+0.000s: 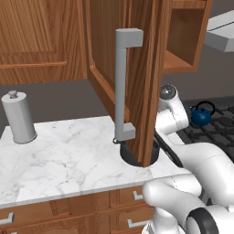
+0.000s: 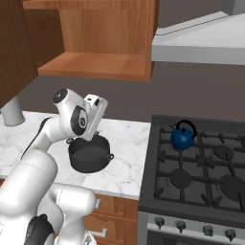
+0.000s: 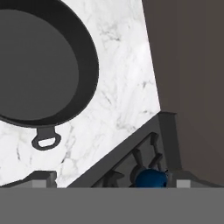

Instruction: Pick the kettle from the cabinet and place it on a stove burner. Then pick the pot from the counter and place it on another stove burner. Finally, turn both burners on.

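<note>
In the left base view the open cabinet (image 1: 137, 68) door hangs in front of the arm and hides most of the pot (image 1: 128, 154), whose dark rim peeks out below the door on the counter (image 1: 64, 155); the kettle (image 1: 201, 114) already stands on the stove (image 1: 215, 128), well off to the far side. In the right base view the hand hovers just above the pot (image 2: 89, 154), tilted over its rim nearest the wall, and the kettle (image 2: 183, 136) sits on a rear burner (image 2: 184, 143). In the hand view the gripper (image 3: 111, 181) is spread wide with nothing between its fingers (image 3: 41, 178); the pot (image 3: 39, 65) lies ahead and to one side, its loop handle (image 3: 45, 141) pointing back toward the fingertips. To grasp well, I judge the hand should shift until one finger is inside the wall and one outside, then descend squarely before closing, avoiding the thin loop.
</note>
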Robot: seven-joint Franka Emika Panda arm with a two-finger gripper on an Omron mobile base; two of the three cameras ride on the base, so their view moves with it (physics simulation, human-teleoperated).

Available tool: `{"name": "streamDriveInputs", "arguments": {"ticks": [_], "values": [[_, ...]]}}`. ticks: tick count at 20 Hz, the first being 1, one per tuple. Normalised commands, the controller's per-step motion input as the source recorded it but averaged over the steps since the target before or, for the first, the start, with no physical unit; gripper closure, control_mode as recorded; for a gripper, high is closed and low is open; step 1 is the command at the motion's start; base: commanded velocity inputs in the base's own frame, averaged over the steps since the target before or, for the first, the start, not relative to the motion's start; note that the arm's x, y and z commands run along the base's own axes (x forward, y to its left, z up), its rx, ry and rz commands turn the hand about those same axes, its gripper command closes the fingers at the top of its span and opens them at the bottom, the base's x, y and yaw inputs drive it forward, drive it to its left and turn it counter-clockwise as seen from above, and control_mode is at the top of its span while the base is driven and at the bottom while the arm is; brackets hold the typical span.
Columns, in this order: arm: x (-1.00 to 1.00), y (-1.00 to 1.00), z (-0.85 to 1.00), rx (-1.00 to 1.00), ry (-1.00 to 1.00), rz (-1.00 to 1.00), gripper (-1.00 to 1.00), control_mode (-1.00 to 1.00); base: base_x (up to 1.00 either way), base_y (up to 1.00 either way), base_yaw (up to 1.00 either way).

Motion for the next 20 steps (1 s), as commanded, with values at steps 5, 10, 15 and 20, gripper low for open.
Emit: {"name": "streamDriveInputs", "arguments": {"ticks": [5, 10, 15, 20], "values": [[-0.05, 0.18, -0.26, 0.00, 0.04, 0.00, -1.00, -1.00, 0.00, 0.00, 0.00], [-0.08, 0.10, -0.29, 0.02, 0.02, 0.00, -1.00, -1.00, 0.00, 0.00, 0.00], [-0.02, 0.06, -0.34, 0.00, 0.04, 0.00, -1.00, -1.00, 0.00, 0.00, 0.00], [0.00, 0.06, -0.30, 0.00, 0.04, 0.00, -1.00, -1.00, 0.00, 0.00, 0.00]]}}
